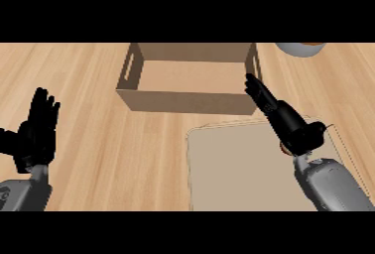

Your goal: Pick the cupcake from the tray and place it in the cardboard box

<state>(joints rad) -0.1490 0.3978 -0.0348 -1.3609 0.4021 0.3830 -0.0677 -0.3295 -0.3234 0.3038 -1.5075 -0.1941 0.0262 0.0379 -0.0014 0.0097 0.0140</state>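
Right forearm (333, 186): grey, entering from the lower edge at right, angled up and leftward over the tray.

Left forearm (26, 191): grey, at lower left.

Tray (234, 168): pale beige, rectangular, rounded corners, flat on the wooden counter (88, 144); its long axis runs away from the viewer. The surface that shows carries nothing.

Right hand (282, 116): black, above the tray's far right corner. Fingers straight and together, pointing up-left toward the near right corner of the box; the tips overlap the box's right wall in this view.

Cupcake (285, 148): only a small orange-brown sliver shows, just under the heel of the right hand at the tray's right side. Its orientation and long axis cannot be told; whether the hand touches it cannot be told.

Left hand (36, 131): black, open, fingers up and slightly spread, resting near the left edge, well apart from tray and box.

Cardboard box (190, 101): brown, open-topped, beyond the tray; slot handle in the left wall. Interior floor bare.

Grey round object (299, 48): at the top right, partly cut off.
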